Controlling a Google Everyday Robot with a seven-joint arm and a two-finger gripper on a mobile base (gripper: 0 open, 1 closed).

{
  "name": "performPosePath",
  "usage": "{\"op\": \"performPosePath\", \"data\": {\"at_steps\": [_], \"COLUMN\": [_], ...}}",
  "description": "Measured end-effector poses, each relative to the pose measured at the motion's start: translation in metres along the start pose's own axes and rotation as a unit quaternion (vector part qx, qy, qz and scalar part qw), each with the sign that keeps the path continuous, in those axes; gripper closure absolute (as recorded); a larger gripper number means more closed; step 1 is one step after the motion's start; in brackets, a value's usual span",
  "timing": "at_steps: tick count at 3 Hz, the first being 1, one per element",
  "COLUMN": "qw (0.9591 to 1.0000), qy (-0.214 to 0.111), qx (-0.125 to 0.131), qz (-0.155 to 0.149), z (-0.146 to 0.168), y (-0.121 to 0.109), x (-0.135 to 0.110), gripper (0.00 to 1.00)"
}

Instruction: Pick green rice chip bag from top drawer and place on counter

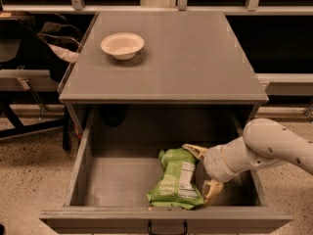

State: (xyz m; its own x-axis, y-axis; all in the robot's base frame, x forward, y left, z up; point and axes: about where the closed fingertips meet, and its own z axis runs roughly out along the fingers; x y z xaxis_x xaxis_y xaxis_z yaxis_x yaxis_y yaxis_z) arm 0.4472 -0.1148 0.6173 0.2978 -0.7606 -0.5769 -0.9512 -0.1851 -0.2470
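The green rice chip bag [175,180] lies on the floor of the open top drawer [85,146], near its front right, white label panel facing up. My gripper [201,171] reaches into the drawer from the right. Its two tan fingers are spread apart, one [194,151] at the bag's far right corner and one [212,190] at its near right edge, so the bag's right side sits between them. The fingers are not closed on the bag. The counter [195,58] is the flat grey cabinet top above the drawer.
A white bowl [122,45] stands on the counter's back left. The drawer's black handle [167,228] shows at the bottom edge. A dark chair and bag [54,43] stand left of the cabinet. Speckled floor lies on both sides.
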Motion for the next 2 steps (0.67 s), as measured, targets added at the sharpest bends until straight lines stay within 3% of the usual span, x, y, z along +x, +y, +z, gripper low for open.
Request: {"op": "performPosePath", "data": {"at_steps": [2], "qw": [1.0000], "qy": [0.000], "qx": [0.000], "qz": [0.000], "z": [0.0005], "y": [0.0002], "x": [0.0001], "gripper": [0.42]}}
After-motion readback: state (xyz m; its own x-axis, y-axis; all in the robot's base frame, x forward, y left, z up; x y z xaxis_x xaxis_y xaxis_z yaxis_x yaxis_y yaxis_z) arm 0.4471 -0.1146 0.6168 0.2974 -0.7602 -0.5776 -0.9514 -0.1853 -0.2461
